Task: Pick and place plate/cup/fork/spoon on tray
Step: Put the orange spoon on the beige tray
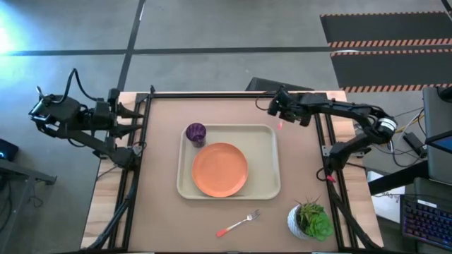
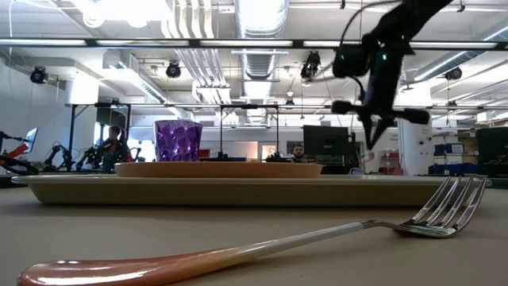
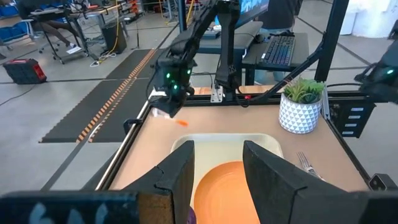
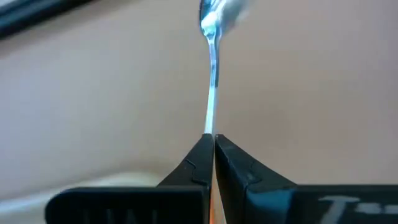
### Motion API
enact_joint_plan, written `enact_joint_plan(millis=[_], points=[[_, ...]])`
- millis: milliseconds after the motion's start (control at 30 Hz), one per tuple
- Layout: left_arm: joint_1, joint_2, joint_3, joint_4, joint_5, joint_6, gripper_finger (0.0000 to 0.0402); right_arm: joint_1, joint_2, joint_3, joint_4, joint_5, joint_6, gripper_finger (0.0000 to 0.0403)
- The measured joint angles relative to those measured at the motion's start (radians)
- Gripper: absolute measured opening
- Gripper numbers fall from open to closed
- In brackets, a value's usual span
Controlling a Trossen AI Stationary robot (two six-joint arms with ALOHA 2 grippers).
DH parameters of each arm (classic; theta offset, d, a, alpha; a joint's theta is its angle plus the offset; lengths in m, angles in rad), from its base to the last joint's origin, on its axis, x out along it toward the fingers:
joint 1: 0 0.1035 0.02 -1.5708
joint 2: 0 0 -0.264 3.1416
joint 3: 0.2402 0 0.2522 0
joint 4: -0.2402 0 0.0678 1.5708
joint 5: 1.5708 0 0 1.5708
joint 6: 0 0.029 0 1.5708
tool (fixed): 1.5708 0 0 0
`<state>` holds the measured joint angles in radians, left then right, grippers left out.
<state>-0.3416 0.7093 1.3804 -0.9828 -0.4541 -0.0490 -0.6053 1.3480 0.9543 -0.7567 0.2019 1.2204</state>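
Right gripper (image 4: 213, 142) is pinching the spoon (image 4: 212, 93) by its thin handle, fingers pressed together on it, bowl pointing away from the wrist. In the high view the right gripper (image 1: 281, 113) is hanging above the bare surface (image 1: 162, 212) just off the tray's (image 1: 268, 185) 1 o'clock corner; a small red-orange fleck under it is probably the handle end. Spoon is clear of the surface in the low view.

Already on the tray: the plate (image 1: 219, 169) at centre, the cup (image 1: 195, 132) at its 11 o'clock, just beside the plate rim. The fork (image 1: 239, 224) is lying on the surface outside the tray at 6 o'clock, tines toward 2 o'clock. A potted plant (image 1: 309, 219) is standing off the tray's 4 o'clock corner.

Left gripper (image 3: 217, 168) is parked at 9 o'clock off the surface edge, fingers spread, holding nothing.

Step in hand, as I am reading it: carrying the spoon to the tray. Notes for doing it well:
1. Free tray floor is the strip at 3 o'clock of the plate; aiming there avoids both plate and cup.
2. Grip is narrow on a thin handle, so the spoon may be pivoting; moving slowly and keeping the wrist level should limit swing.
3. Clearing the raised rim before lowering, then lining the spoon along the tray's long side.
4. Releasing only once the bowl is low over the tray floor, to prevent bouncing out.
5. Fork is remaining after this.
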Motion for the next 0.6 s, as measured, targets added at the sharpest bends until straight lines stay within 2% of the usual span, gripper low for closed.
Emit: enact_joint_plan(millis=[200, 333, 433, 600], points=[[0.0, 0.003, 0.0, 0.0, 0.0, 0.002, 0.012, 0.19, 0.004, 0.078, -0.041, -0.028, 0.063, 0.0006], [0.0, 0.003, 0.0, -0.001, 0.0, 0.003, 0.012, 0.308, 0.03, 0.094, -0.132, 0.044, 0.167, 0.0007], [0.0, 0.003, 0.0, -0.009, 0.0, 0.003, 0.012, 0.32, 0.032, 0.094, -0.207, 0.058, 0.24, 0.0007], [0.0, 0.003, 0.0, -0.01, 0.0, 0.003, 0.012, 0.302, 0.03, 0.089, -0.135, 0.07, 0.224, 0.0008]])
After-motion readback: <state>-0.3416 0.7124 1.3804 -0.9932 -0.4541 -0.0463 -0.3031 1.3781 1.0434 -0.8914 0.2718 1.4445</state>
